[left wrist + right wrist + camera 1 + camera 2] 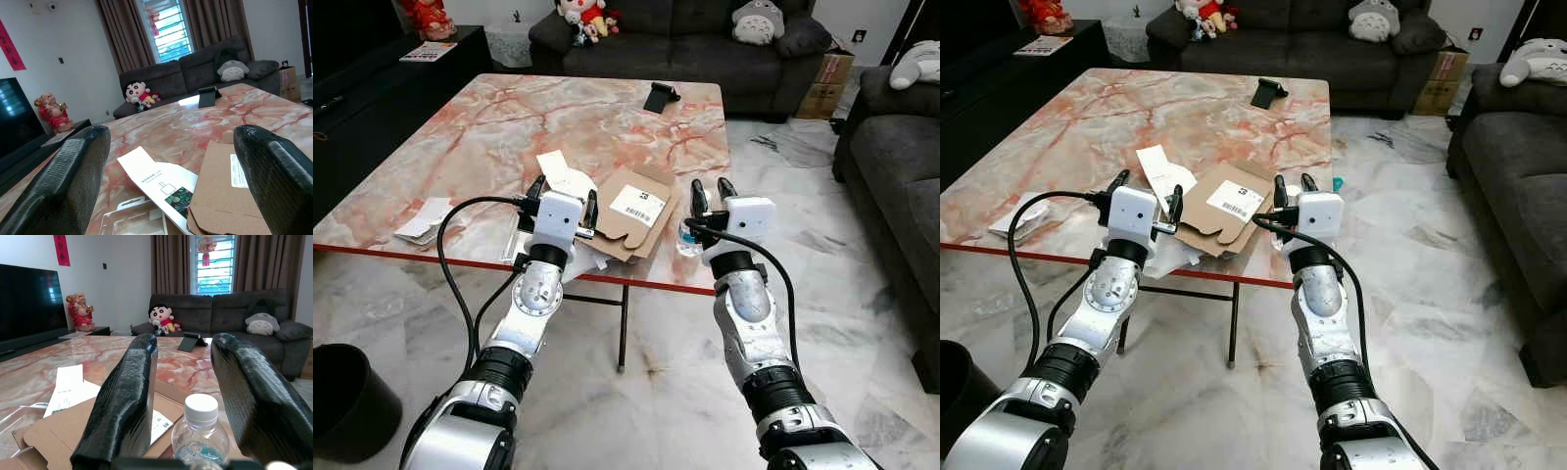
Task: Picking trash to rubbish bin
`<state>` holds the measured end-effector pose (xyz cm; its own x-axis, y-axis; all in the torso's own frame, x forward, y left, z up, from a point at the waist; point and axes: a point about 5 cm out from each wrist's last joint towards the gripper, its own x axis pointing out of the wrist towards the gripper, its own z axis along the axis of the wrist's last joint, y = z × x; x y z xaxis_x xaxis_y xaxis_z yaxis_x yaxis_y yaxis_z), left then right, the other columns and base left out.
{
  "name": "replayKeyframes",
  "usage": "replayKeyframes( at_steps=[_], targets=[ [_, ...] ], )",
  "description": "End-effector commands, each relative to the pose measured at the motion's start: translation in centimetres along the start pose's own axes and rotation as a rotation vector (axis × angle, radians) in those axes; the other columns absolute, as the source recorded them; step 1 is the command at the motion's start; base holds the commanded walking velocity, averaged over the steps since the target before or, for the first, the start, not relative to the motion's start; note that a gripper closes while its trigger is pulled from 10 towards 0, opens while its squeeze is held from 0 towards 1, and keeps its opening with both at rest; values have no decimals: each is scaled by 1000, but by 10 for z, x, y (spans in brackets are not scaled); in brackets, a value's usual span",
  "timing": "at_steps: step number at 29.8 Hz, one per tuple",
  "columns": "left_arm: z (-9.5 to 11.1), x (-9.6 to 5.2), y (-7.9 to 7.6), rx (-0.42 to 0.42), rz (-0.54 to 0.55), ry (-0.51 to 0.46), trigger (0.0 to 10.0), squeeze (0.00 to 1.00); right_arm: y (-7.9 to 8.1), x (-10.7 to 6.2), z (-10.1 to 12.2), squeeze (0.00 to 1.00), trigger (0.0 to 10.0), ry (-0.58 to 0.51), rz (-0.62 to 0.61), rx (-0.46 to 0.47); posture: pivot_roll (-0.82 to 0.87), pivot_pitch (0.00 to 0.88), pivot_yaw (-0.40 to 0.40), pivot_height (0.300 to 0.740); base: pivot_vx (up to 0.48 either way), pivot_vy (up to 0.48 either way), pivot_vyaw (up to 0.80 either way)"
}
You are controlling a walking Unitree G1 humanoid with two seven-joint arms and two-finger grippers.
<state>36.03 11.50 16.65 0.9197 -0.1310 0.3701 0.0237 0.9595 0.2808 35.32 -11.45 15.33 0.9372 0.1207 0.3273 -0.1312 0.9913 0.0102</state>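
A flattened cardboard box (636, 211) with a white label lies near the front edge of the marble table (509, 117). A white leaflet (566, 174) lies beside it, and a clear plastic blister pack (132, 220) lies in front of the leaflet. My left gripper (564, 196) is open, low over the table's front edge, pointing level forward above the leaflet and the pack. A small clear bottle (199, 431) with a white cap stands at the table edge right of the cardboard. My right gripper (712, 191) is open just behind it, one finger on each side of the cap, not touching.
A black rubbish bin (347, 401) stands on the floor at my lower left. Crumpled white paper (426, 220) lies at the table's left front corner. A black stand (660, 96) sits at the far edge. Dark sofas (705, 39) line the back and right.
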Motion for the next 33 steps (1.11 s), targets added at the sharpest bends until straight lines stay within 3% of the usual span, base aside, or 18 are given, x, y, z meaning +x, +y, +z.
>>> replayKeyframes(
  at_steps=[1,33],
  targets=[
    [5,4,1,15,-3,-12,10000,0,1,4,5,0,10000,-12,-5,7,176,0,18,740,322,0,0],
    [6,4,1,16,-12,-16,10000,0,3,2,2,0,10000,-2,-7,17,183,0,29,740,388,0,0]
  ],
)
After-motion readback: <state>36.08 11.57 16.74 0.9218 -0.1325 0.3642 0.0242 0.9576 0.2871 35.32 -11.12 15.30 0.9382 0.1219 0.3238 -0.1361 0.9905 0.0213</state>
